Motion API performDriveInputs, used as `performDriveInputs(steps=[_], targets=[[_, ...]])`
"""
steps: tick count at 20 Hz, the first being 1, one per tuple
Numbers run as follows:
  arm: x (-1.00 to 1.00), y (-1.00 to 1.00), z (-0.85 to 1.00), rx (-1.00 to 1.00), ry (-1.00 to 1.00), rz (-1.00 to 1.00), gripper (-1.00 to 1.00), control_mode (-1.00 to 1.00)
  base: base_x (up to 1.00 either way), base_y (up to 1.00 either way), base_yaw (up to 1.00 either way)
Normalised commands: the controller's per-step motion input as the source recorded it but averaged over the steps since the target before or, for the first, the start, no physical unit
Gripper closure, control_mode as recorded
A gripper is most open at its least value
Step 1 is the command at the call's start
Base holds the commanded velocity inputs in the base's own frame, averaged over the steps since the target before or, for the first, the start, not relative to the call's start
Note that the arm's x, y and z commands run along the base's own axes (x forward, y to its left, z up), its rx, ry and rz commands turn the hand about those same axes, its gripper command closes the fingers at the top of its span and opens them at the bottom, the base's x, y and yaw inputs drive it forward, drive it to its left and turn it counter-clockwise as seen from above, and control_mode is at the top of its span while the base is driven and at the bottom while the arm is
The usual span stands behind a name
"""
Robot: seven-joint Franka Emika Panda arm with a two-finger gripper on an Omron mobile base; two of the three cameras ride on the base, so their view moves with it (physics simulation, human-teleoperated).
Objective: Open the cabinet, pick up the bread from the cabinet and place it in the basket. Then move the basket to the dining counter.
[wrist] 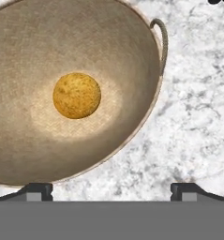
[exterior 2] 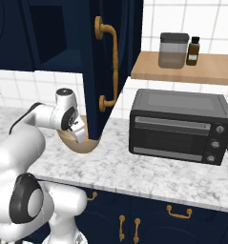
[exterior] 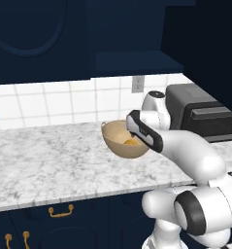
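The tan woven basket [exterior: 116, 137] [exterior 2: 83, 146] [wrist: 33, 42] stands on the marble counter [exterior: 49, 155], and the round golden bread [wrist: 77, 95] [exterior: 131, 142] lies in its middle. My gripper [wrist: 112, 190] [exterior: 139, 131] [exterior 2: 78, 132] hovers open just above the basket's rim on the toaster-oven side; one fingertip [wrist: 38, 190] is over the basket, the other over bare marble, and nothing is held. The navy cabinet [exterior: 40, 39] hangs above, its door [exterior 2: 98, 62] swung open with a long brass handle [exterior 2: 111, 66]. The dining counter is out of view.
A black toaster oven [exterior 2: 177, 126] [exterior: 195, 109] stands right of the basket. Above it a wooden shelf [exterior 2: 211, 71] carries a jar [exterior 2: 173, 50] and a dark bottle [exterior 2: 193, 51]. The open door's lower edge hangs close over the basket. Low navy fronts with brass pulls [exterior: 60, 211] run under the counter.
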Motion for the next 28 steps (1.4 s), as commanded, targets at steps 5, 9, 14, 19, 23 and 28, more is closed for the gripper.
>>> performDriveInputs(steps=[5,9,14,19,23,28], targets=[[0.22,-0.03,-0.15,0.00,0.04,-0.04,-1.00,-1.00,0.00,0.00,0.00],[0.32,-0.06,-0.07,0.02,0.00,-0.05,-1.00,-1.00,0.00,0.00,0.00],[0.04,0.00,-0.25,0.03,0.01,-0.03,-1.00,-1.00,0.00,0.00,0.00],[-0.31,0.00,-0.11,0.06,0.00,-0.04,-1.00,-1.00,0.00,0.00,0.00],[-0.04,0.00,-0.32,0.01,0.01,-0.07,-1.00,-1.00,0.00,0.00,0.00],[0.26,0.00,-0.33,0.00,0.04,-0.09,-1.00,-1.00,0.00,0.00,0.00]])
